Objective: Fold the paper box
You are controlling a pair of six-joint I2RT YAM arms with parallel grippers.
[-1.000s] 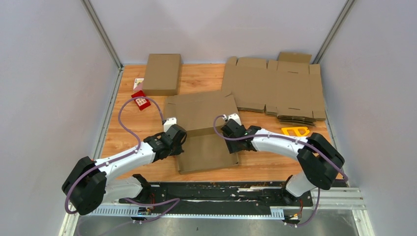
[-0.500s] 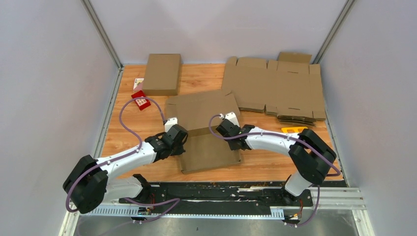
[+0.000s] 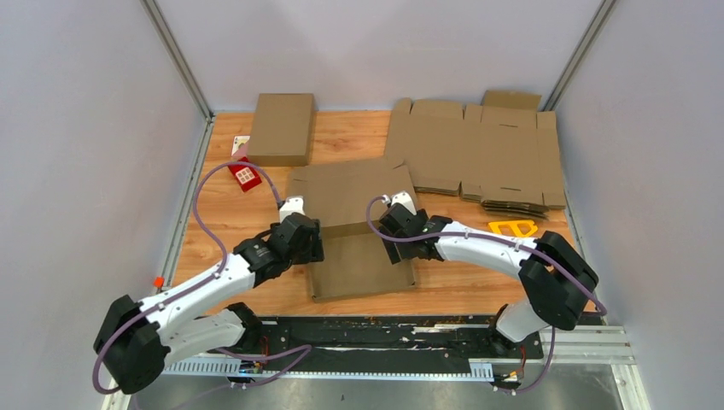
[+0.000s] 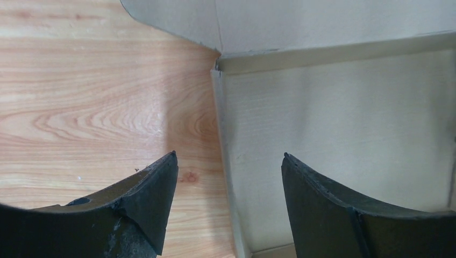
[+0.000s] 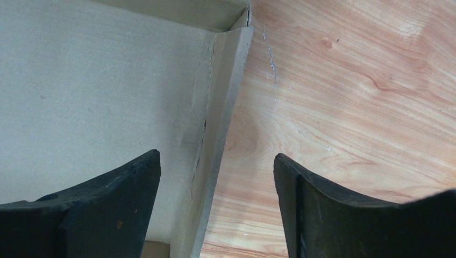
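A partly folded brown paper box [image 3: 359, 256] lies in the middle of the wooden table, its lid panel [image 3: 346, 192] spread out behind it. My left gripper [image 3: 306, 243] is open over the box's left side wall. In the left wrist view that gripper [image 4: 230, 155] straddles the wall [image 4: 221, 123], with one fingertip over the wood and the other over the box floor [image 4: 333, 107]. My right gripper [image 3: 399, 239] is open at the right wall. In the right wrist view it [image 5: 216, 153] likewise straddles the wall [image 5: 228, 75]. Neither holds anything.
A finished closed box [image 3: 282, 128] stands at the back left. A stack of flat unfolded cardboard blanks [image 3: 478, 154] fills the back right. A red object [image 3: 245, 175] lies left of the lid panel, and a yellow piece [image 3: 512, 228] right of the box.
Both grippers have opened. The box shifted a little to the right and then came back. The left arm's elbow has swung further left.
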